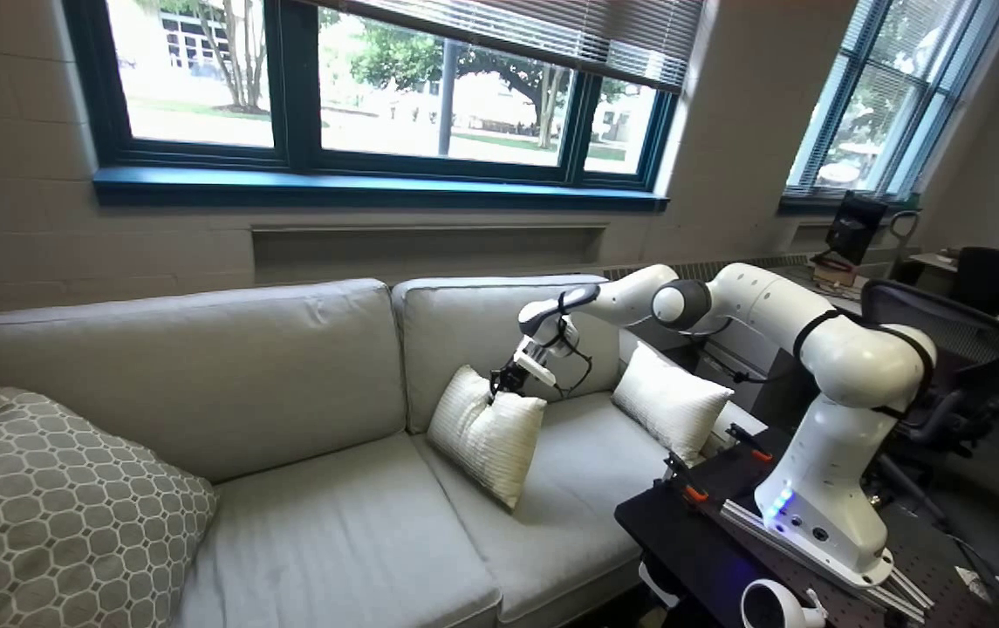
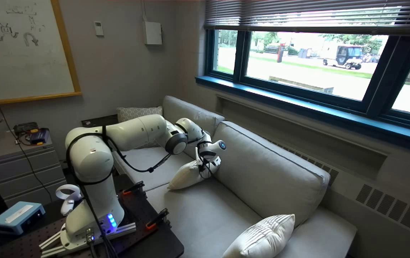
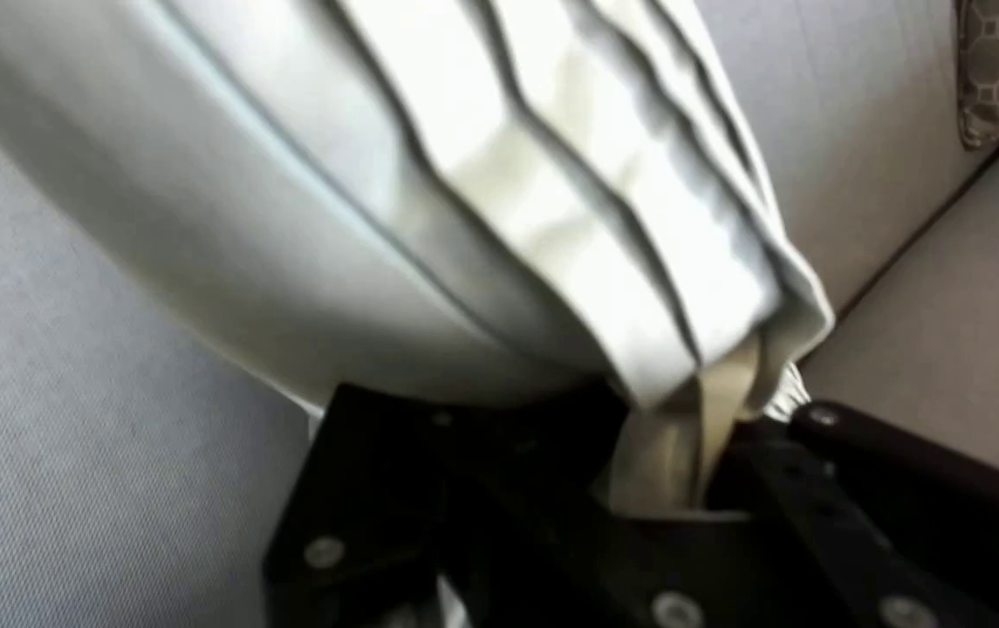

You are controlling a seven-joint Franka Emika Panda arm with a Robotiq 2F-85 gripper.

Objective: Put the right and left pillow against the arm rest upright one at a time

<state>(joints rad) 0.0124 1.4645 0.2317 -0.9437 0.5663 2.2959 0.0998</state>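
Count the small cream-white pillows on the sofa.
2: one pillow is pinched in the gripper near the middle of the sofa; another pillow sits beside the arm rest. The robot arm could hide others.

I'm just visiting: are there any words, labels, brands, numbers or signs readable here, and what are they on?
None can be read in any view.
White whiteboard with a yellow-brown frame: dark handwritten marks, too small and faint to read.
White strip-shaped label on the light-blue rectangular box: too small to read.

Both pillows (image 1: 486,440) (image 1: 672,399) are ribbed cloth, the sofa (image 1: 316,532) matt.
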